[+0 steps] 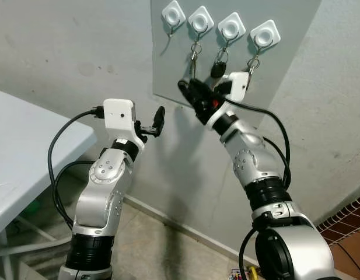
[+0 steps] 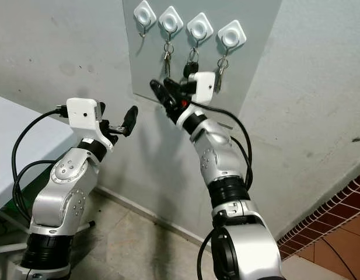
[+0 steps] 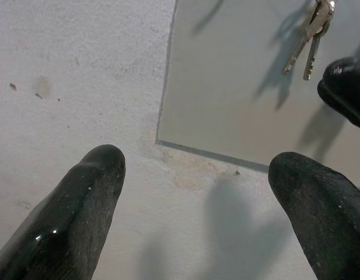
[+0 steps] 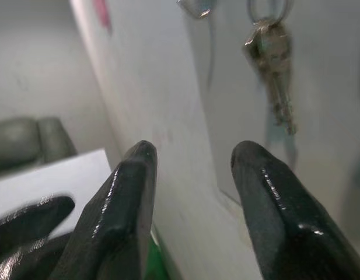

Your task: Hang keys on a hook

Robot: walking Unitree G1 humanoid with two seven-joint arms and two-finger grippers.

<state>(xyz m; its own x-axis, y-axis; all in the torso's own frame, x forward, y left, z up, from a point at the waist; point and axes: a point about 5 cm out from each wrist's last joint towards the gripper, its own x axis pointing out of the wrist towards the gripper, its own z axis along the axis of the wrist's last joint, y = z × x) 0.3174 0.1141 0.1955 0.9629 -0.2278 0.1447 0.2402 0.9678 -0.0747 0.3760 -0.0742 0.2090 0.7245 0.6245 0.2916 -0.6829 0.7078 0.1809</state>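
Observation:
A grey board (image 1: 285,23) on the wall carries a row of white hooks. The leftmost hook (image 1: 173,14) is bare. Silver keys (image 1: 195,53) hang from the second hook, a black fob key (image 1: 219,68) from the third, and more keys (image 1: 253,63) from the fourth. My right gripper (image 1: 191,93) is raised just below the second hook's keys (image 4: 273,64), open and holding nothing. My left gripper (image 1: 158,121) is lower and to the left, near the board's bottom left corner (image 3: 162,140), and it too is open and holds nothing.
A white table (image 1: 28,151) stands at the left, close to my left arm. The plain wall (image 1: 331,116) runs behind the board. Beige floor tiles (image 1: 168,256) lie below, with red tiles (image 1: 349,227) at the lower right.

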